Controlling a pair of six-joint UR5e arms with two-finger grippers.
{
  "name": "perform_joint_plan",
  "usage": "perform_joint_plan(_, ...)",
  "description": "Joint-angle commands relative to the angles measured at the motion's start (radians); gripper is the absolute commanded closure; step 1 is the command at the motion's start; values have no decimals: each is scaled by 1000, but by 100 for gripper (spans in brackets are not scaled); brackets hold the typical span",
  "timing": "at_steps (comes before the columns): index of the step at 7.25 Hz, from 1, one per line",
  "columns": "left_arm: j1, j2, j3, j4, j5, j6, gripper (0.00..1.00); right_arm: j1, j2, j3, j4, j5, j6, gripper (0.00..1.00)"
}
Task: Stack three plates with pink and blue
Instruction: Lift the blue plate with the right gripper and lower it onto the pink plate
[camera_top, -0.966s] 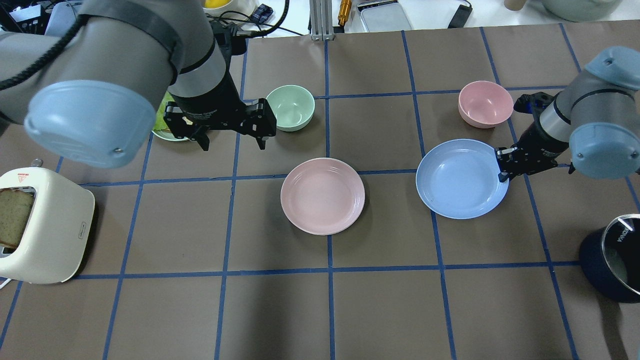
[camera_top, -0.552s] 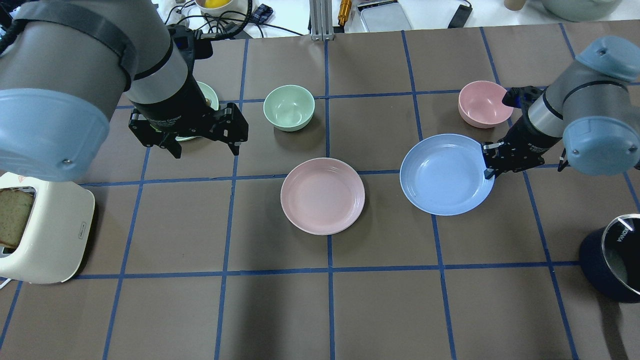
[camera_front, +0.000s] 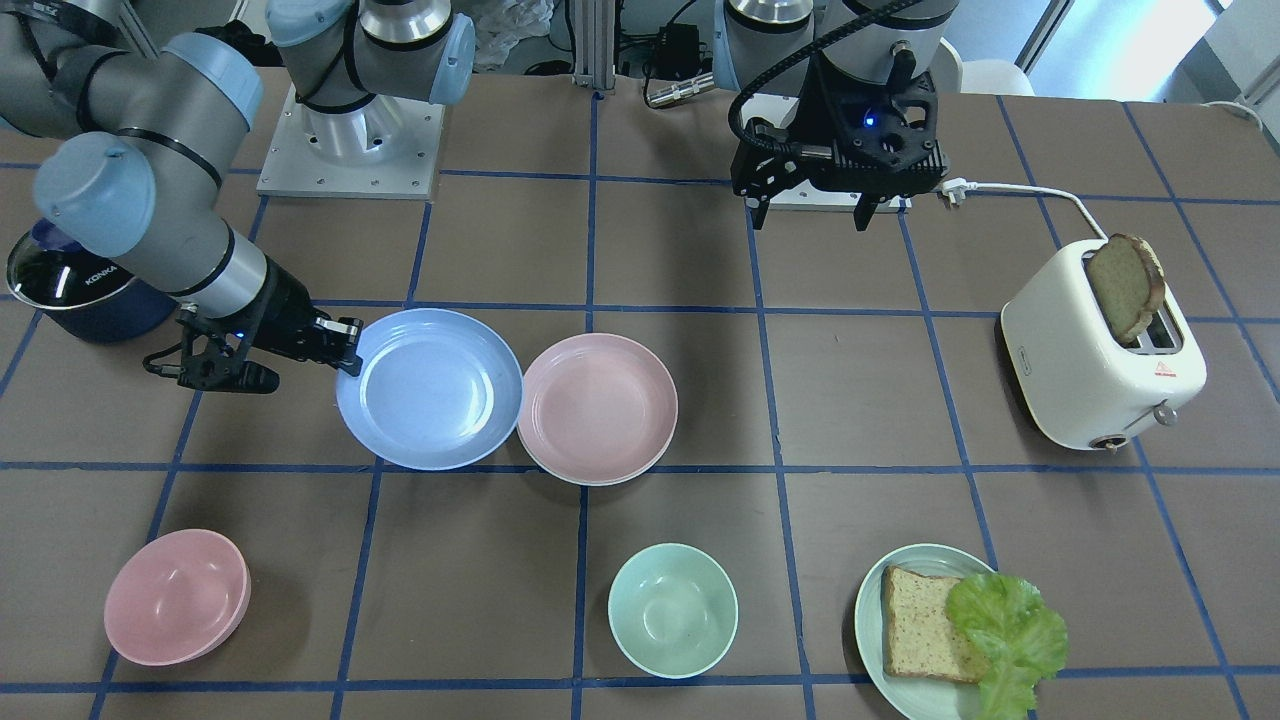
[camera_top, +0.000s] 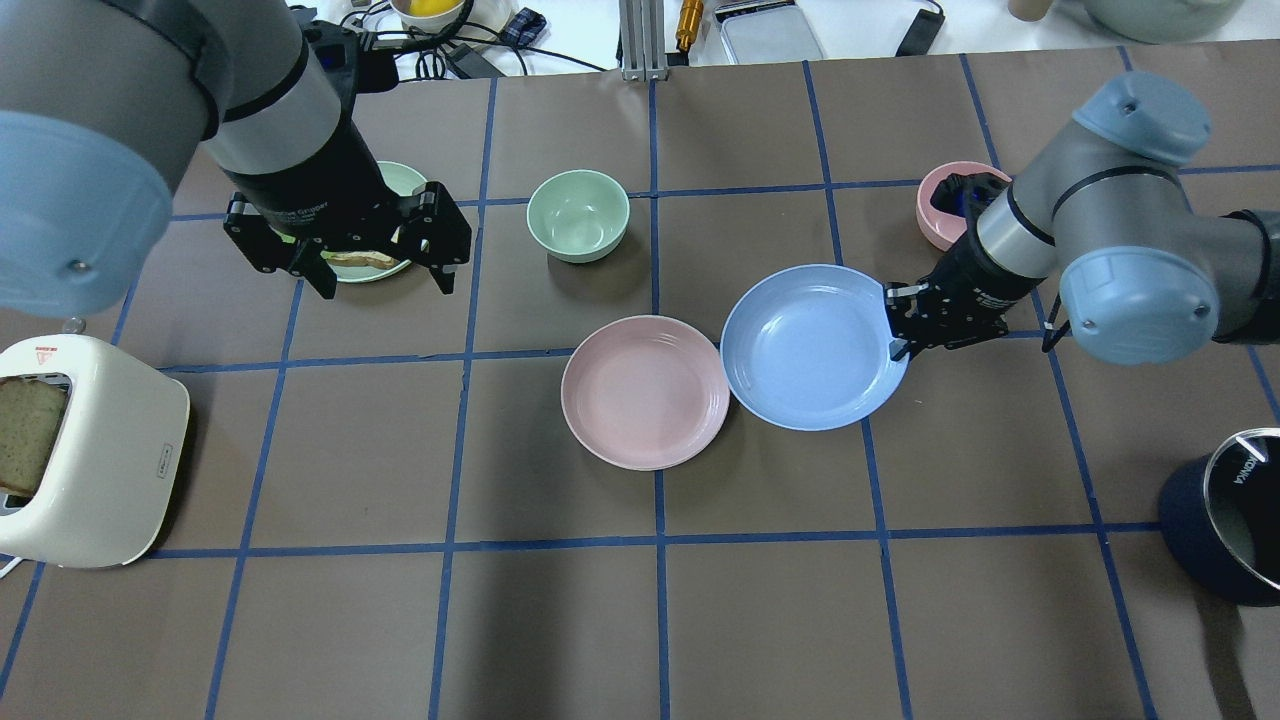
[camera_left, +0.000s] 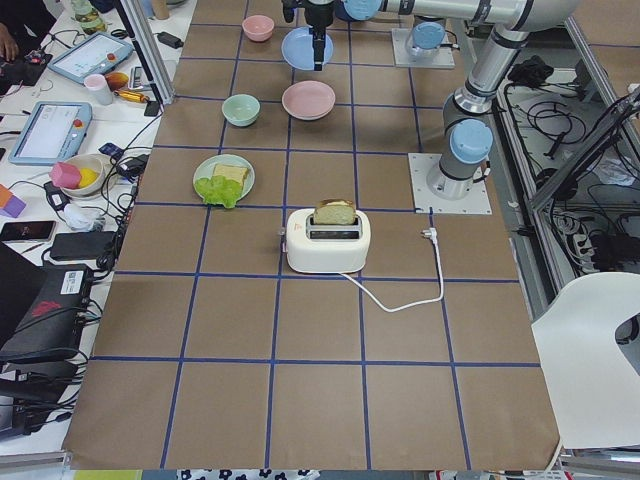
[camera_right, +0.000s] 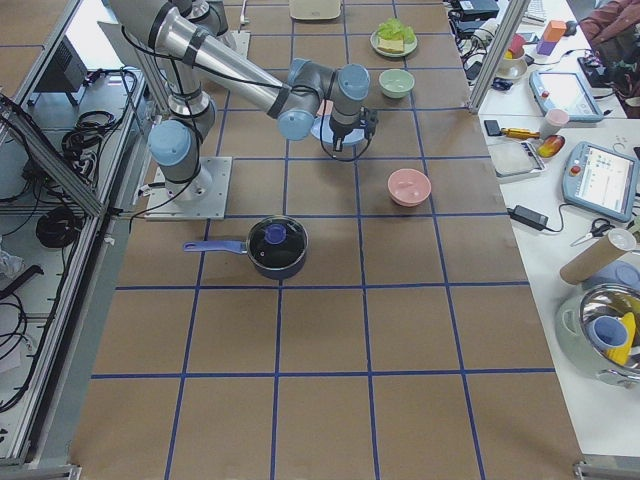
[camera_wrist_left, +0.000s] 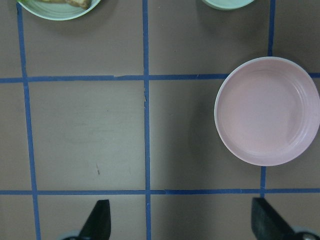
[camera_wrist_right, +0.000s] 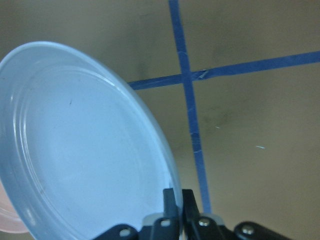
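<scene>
In the front-facing view, the right claw (camera_front: 350, 352) is clamping the rim of the blue plate (camera_front: 430, 390), whose opposite edge is just overlapping the pink plate (camera_front: 597, 408) on the brown surface (camera_front: 860, 380); the left claw (camera_front: 810, 218) is hanging with its fingers apart, well away from both plates.

From overhead, the left claw is partly hiding the green plate (camera_top: 408, 183) of bread.

In the left wrist view, the pink plate is lying ahead of the spread fingertips (camera_wrist_left: 100, 220), off to one side.

In the right wrist view, the fingers (camera_wrist_right: 170, 200) are pinching the blue rim; a sliver of pink is showing beneath the plate's lower left edge.
</scene>
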Motion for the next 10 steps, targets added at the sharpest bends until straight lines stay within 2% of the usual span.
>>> perform_joint_plan(1,38,-25,55,-46,-7,3,0,174,8,24,-108,40,127,100)
perform_joint_plan(3,45,-19,43,-44,-7,3,0,222,68,28,-240,37,301,100)
perform_joint_plan(4,45,-16,40,-44,-9,3,0,260,80,33,-260,31,319,100)
perform_joint_plan(7,45,-14,38,-44,-9,3,0,277,84,57,-277,36,365,100)
perform_joint_plan(8,45,-14,38,-44,-10,1,0,279,85,67,-344,46,394,100)
perform_joint_plan(9,45,-14,38,-44,-9,3,0,279,99,76,-356,36,420,100)
perform_joint_plan(10,43,-14,38,-44,-9,3,0,279,99,79,-360,37,417,89)
